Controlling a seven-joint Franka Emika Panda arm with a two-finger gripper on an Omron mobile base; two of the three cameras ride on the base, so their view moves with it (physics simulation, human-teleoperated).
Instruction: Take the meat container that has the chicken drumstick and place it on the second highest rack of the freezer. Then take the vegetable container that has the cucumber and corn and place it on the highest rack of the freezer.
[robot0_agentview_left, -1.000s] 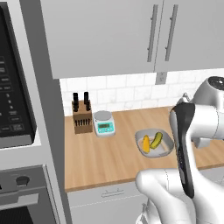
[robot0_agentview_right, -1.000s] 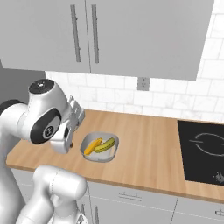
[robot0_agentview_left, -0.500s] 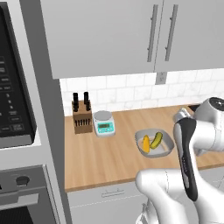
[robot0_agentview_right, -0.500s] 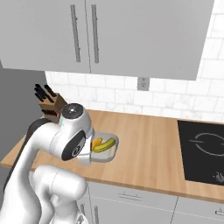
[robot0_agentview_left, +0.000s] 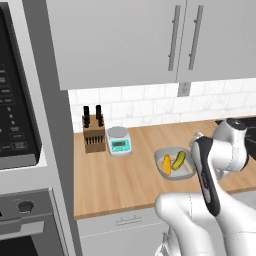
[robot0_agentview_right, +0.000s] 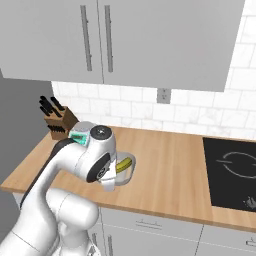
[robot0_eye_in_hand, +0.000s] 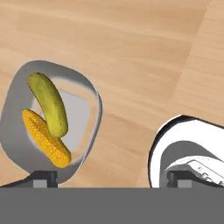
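the white arm had been swung down over the pale grey rounded bowl (robot0_eye_in_hand: 89, 127) with the green cucumber (robot0_eye_in_hand: 49, 105) and yellow corn cob (robot0_eye_in_hand: 46, 139), seen left of the wide-spread two-finger gripper (robot0_eye_in_hand: 113, 178), so pickup was judged next.

The robot arm (robot0_agentview_left: 200, 225) is white, round and smooth, with a long black strip and dark joints.

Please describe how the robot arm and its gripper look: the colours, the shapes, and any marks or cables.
The arm is made of glossy white, rounded segments, with a long black curved strip along one link and dark joint faces. One round joint cap has a black centre and a small teal patch beside it. No cables show. The gripper ends in two small, dark grey, blocky finger tips.
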